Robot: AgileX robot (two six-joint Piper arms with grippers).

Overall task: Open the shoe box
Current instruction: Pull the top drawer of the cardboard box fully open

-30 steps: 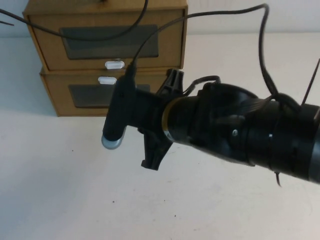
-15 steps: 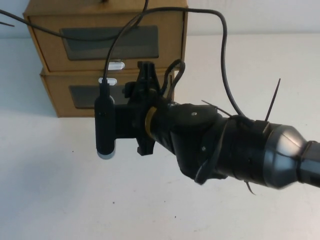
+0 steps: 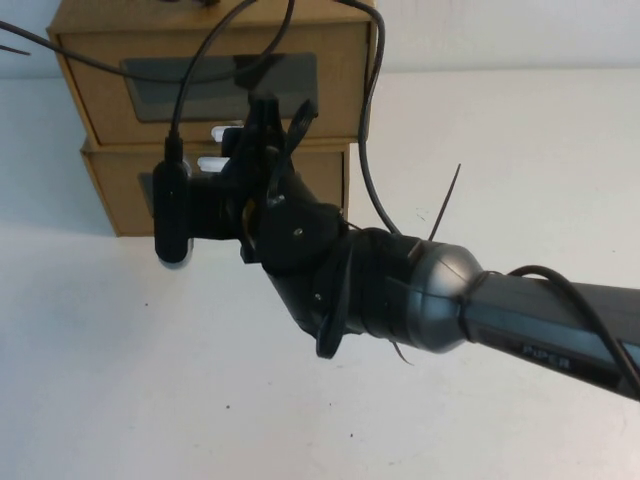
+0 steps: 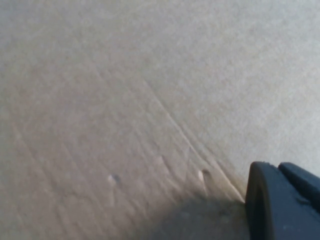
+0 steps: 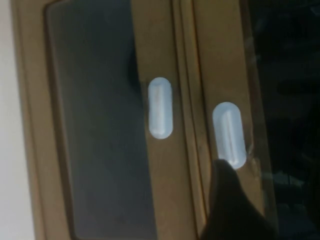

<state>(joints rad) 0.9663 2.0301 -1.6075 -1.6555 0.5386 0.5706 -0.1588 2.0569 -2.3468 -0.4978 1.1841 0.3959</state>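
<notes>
Across the table's (image 3: 120, 380) far left, we see two tan shoe boxes stacked, the upper shoe box (image 3: 340, 60) on the lower shoe box (image 3: 115, 200). Both are closed, each with a dark window and a white tab. The only writing we can read is "PiPER" on the right arm (image 3: 560, 325). That arm stretches diagonally in from the right, its wrist camera (image 3: 172, 215) hanging to the left. The right gripper (image 3: 282, 112) sits before the upper tab (image 3: 222, 131) and lower tab (image 3: 208, 163), jaws closed, holding nothing. The left gripper (image 4: 282, 200) hovers close over a pale grainy surface; we cannot tell its state.
</notes>
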